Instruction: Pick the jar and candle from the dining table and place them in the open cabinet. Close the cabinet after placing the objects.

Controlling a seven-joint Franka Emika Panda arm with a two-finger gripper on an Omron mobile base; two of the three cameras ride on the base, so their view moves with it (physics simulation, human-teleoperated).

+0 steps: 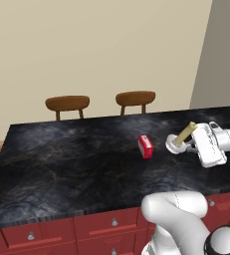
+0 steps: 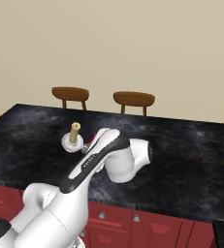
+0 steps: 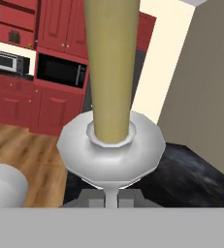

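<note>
Black dining table (image 1: 76,159): gripper (image 1: 190,145) clamps the candle (image 1: 185,134) by its saucer handle, fingertips hidden, stick tilted leftward.

no readable text, label or number anywhere.

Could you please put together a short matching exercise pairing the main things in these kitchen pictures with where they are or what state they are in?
Things:
1. candle
2. small red box
3. two wooden chairs
4. gripper

Places or states:
A. behind the far edge of the dining table
B. shut on the saucer's handle
C. tilted, lifted off the stone top
D. resting on the black top, beside the candle

Pairs: 1-C, 2-D, 3-A, 4-B
</note>
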